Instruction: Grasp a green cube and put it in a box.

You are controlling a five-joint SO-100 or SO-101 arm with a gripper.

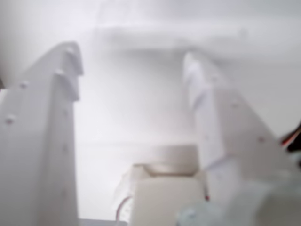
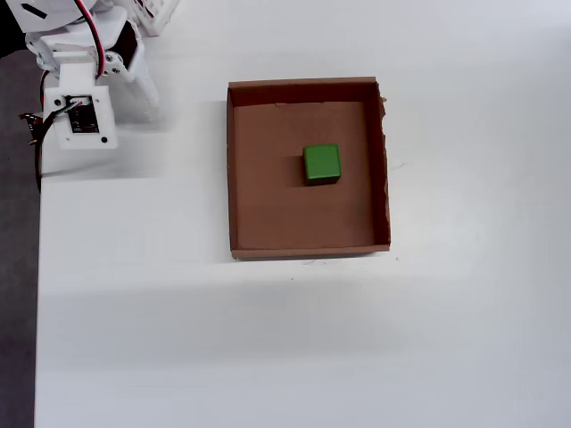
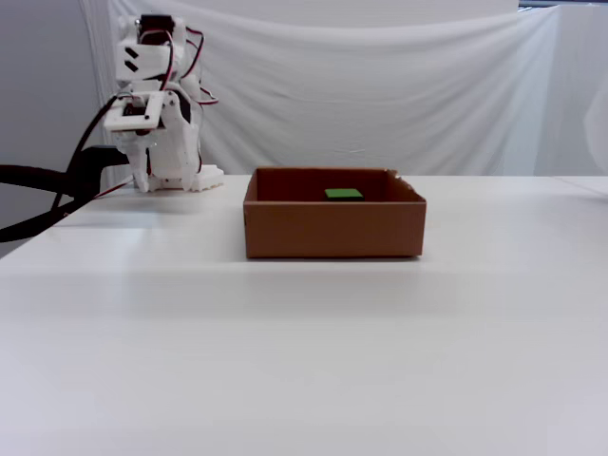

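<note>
Brown cardboard box (image 2: pixel 308 241) sits on the white surface (image 2: pixel 268 357), nearer the far edge than the near edge in the overhead view and roughly midway between left and right. Low walls; the right-hand wall has a ragged top edge. Green cube (image 2: pixel 321 164) rests on the box floor, a little right of centre and toward the far wall, touching no wall. In the fixed view only the cube's top face (image 3: pixel 344 194) shows above the front wall of the box (image 3: pixel 332 228). Arm (image 2: pixel 85 80) is folded up at the far left corner of the surface, well apart from the box, with red and black wires (image 3: pixel 190 57) looping round its upper joints. Wrist view is blurred and washed out: the hand (image 1: pixel 131 66) has its two white fingers (image 1: pixel 51 141) spread wide, with only pale surface between them; it has hold of nothing. White cloth backdrop (image 3: pixel 380 95) hangs behind the far edge of the surface.
</note>
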